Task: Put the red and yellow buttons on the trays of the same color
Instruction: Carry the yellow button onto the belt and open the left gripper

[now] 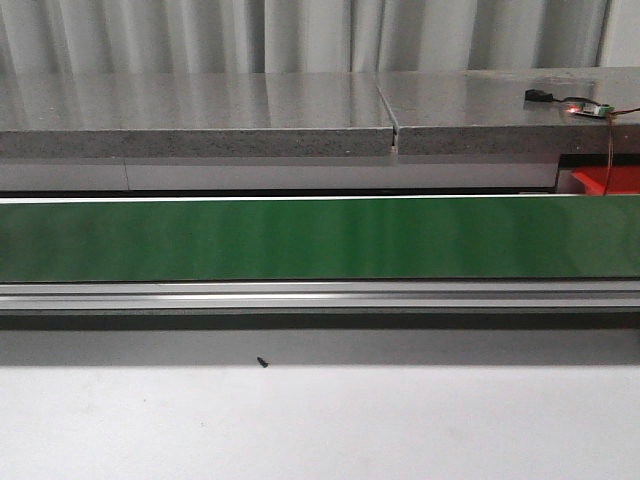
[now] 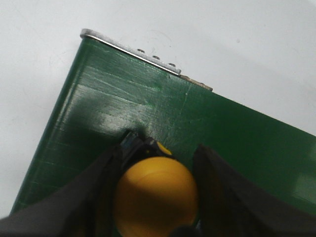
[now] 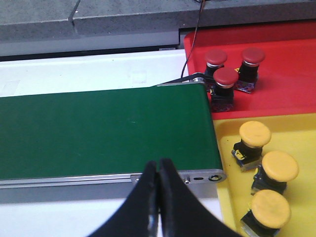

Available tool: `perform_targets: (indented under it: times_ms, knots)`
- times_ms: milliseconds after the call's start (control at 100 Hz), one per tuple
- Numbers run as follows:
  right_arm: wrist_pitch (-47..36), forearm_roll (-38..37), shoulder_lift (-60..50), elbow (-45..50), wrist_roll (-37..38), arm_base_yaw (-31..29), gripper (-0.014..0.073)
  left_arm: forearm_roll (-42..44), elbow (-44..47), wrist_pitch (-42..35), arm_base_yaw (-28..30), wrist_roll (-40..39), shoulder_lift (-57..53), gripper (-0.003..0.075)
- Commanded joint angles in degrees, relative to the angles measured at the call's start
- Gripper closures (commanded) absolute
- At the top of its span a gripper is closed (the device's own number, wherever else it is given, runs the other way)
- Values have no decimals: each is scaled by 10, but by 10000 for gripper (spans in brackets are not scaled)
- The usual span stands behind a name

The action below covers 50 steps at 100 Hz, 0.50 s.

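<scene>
Front view: we are seeing only the bare green belt (image 1: 320, 238). Left wrist: our left fingers (image 2: 103, 197) are gripping a yellow button (image 2: 155, 195) over the belt's end. Right wrist: our right fingers (image 3: 165, 197), closed and empty, are hanging beside the yellow tray (image 3: 296, 131) and red tray (image 3: 291, 89).

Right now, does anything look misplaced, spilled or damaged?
Nothing stands out. Three red buttons sit upright on the red tray, three yellow buttons on the yellow tray; the left tool holds another yellow button.
</scene>
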Motion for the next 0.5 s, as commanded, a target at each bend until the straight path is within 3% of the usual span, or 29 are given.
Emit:
perform_targets:
  times_ms: [0, 120, 490]
  knots:
    - [-42, 3, 2, -15, -4, 1, 661, -19, -15, -5, -4, 2, -25, 332]
    - [-42, 3, 2, -15, -4, 1, 661, -19, -15, -2, -4, 2, -25, 232]
    - [-42, 3, 2, -15, -4, 1, 661, -33, -15, -24, -8, 35, -76, 255]
